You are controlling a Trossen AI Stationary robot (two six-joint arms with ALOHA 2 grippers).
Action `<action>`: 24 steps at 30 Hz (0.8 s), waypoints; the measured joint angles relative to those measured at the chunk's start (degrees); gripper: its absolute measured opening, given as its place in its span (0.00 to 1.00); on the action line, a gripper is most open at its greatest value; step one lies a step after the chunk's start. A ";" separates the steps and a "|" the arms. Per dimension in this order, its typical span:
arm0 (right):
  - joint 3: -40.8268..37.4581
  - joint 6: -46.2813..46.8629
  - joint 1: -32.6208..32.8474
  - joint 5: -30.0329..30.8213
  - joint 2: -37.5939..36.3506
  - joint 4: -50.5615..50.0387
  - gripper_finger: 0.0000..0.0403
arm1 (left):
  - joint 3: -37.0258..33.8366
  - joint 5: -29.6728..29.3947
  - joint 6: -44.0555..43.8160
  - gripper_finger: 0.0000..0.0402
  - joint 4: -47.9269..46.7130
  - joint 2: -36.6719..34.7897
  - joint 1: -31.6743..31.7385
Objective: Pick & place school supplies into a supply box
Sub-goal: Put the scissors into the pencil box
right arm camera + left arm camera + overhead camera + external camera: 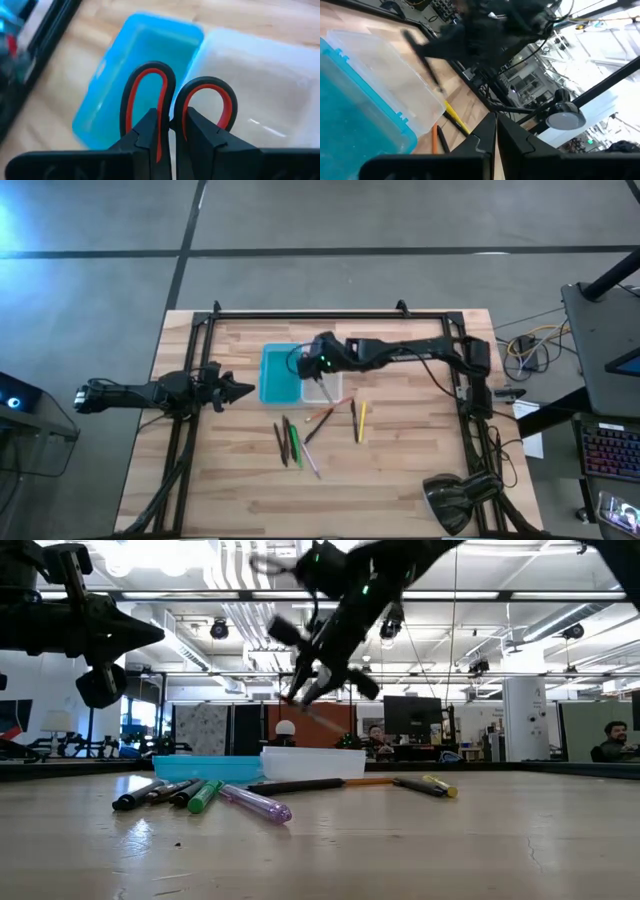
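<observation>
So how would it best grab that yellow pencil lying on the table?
Probably mid-shaft, from straight above, fingers across it. The yellow pencil lies flat on the table, too thin to reach from the side. A dark pen lies close beside its end farther from the supply box, so the other half looks freer.

Pale planked wood forms the surface (400, 470), matt and faintly grained; the supply box (260, 85) is smooth plastic, one half translucent teal, the other cloudy clear; the scissors (177, 107) show glossy red-lined black handles.
</observation>
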 joint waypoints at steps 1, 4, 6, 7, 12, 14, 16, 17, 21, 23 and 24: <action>0.01 1.19 -0.85 0.25 1.13 1.08 0.16 | 0.00 0.02 -0.14 0.00 0.02 -0.02 0.00; -0.14 3.37 -2.51 1.55 3.57 4.09 0.16 | 0.00 0.02 -0.19 0.00 0.02 -0.02 -0.02; -0.07 3.19 -2.97 2.20 3.88 5.01 0.16 | 0.00 0.02 -0.19 0.00 0.02 -0.02 0.00; 0.03 2.54 -3.08 2.73 3.85 5.06 0.16 | 0.00 0.02 -0.19 0.00 0.03 -0.02 -0.01; -0.05 0.59 -4.14 3.17 3.55 4.68 0.17 | 0.00 -0.09 -0.10 0.00 0.04 -0.01 -0.01; -0.06 0.47 -4.62 3.27 3.04 5.05 0.17 | 0.00 -0.22 -0.08 0.00 0.07 -0.02 0.00; 0.16 0.28 -4.90 3.41 2.50 5.11 0.17 | 0.00 -0.33 -0.08 0.00 0.07 0.00 0.00; 0.49 -0.12 -4.93 3.41 2.34 5.13 0.17 | 0.00 -0.37 -0.08 0.00 0.09 -0.01 0.00; 2.89 -4.46 -4.98 3.20 1.83 5.46 0.17 | 0.00 -0.59 -0.12 0.00 0.11 0.00 -0.01; 4.06 -8.24 -5.18 4.03 1.74 5.44 0.17 | 0.00 -0.97 -0.14 0.00 0.15 0.00 0.00; 4.29 -10.20 -5.36 5.25 1.74 5.42 0.17 | 0.00 -1.33 -0.14 0.00 0.18 0.00 -0.01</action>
